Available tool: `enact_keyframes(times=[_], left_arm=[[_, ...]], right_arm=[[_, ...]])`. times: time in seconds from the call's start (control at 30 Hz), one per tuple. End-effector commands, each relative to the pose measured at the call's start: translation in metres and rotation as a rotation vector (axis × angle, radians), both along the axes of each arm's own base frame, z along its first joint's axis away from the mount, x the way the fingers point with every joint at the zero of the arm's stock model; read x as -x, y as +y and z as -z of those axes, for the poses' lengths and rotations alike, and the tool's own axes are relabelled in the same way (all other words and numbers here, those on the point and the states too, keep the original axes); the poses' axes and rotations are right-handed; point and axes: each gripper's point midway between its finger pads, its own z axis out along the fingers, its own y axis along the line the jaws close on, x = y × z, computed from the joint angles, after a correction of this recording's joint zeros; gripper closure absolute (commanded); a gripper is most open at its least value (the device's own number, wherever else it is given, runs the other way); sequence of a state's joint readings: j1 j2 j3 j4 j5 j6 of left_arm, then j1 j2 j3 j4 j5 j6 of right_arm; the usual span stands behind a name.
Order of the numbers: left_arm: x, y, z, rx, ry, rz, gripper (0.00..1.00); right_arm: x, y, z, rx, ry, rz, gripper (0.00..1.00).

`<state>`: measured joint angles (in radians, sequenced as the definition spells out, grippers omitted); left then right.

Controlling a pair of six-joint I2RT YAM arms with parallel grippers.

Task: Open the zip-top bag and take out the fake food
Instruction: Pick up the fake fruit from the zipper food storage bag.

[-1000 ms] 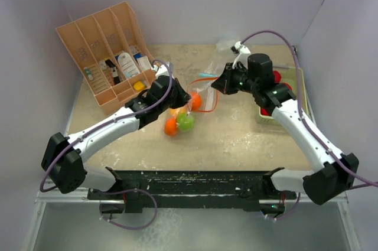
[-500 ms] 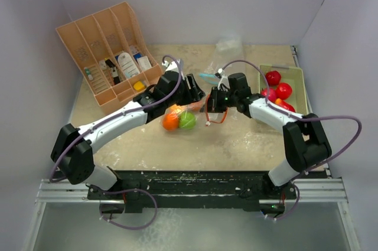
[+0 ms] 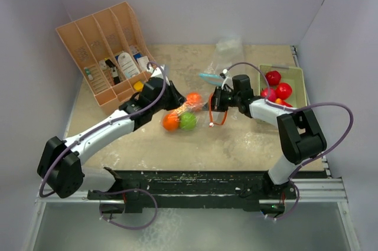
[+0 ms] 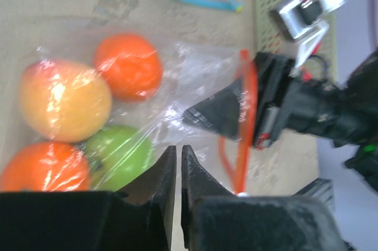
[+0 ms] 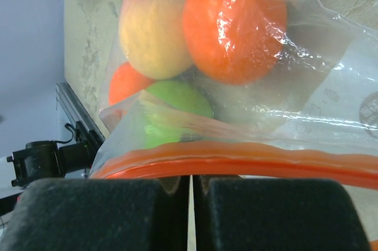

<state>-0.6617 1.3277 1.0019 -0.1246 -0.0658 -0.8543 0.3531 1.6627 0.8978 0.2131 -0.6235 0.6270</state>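
Grip comes first: my right gripper (image 3: pixel 214 101) is pressed together, its fingertips past the orange zip strip and in the mouth of the clear plastic zip-top bag (image 3: pixel 190 109), which lies mid-table. Inside it sit glossy toy fruits (image 3: pixel 188 121), orange, yellow-orange and green. My left gripper (image 4: pixel 178 153) shows only a slit between its fingers, in the air above the bag, clear of the film. To open the bag well, I judge the left must take the opposite lip, not the belly, then draw away gently. Right of the bag a pale green rectangular tray (image 3: pixel 293 69) holds red toy fruits (image 3: pixel 273 78); far left of the bag stands a tan compartmented organiser (image 3: pixel 94 38). The mottled beige tabletop (image 3: pixel 236 139) is boxed in by pale walls (image 3: pixel 195 3).
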Motion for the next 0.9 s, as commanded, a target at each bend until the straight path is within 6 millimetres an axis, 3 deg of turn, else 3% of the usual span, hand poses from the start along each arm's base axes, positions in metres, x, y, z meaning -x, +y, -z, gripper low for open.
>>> enact_keyframes(times=[0.0,0.27,0.47,0.77,0.87], left_arm=[[0.012,-0.002,0.035,-0.018,0.057,0.032,0.98],[0.038,-0.004,0.091,-0.157,0.160,0.037,1.00],[0.035,0.005,0.125,-0.257,0.217,0.000,1.00],[0.040,0.020,0.136,-0.309,0.254,-0.043,1.00],[0.040,0.017,0.141,-0.309,0.267,-0.035,1.00]], right_arm=[[-0.002,0.005,-0.014,-0.051,-0.049,-0.024,1.00],[-0.001,0.003,-0.015,-0.048,-0.052,-0.025,1.00],[0.002,0.003,-0.012,-0.050,-0.041,-0.033,1.00],[0.005,0.001,-0.010,-0.039,-0.039,-0.035,1.00],[0.004,0.002,-0.011,-0.044,-0.043,-0.041,0.99]])
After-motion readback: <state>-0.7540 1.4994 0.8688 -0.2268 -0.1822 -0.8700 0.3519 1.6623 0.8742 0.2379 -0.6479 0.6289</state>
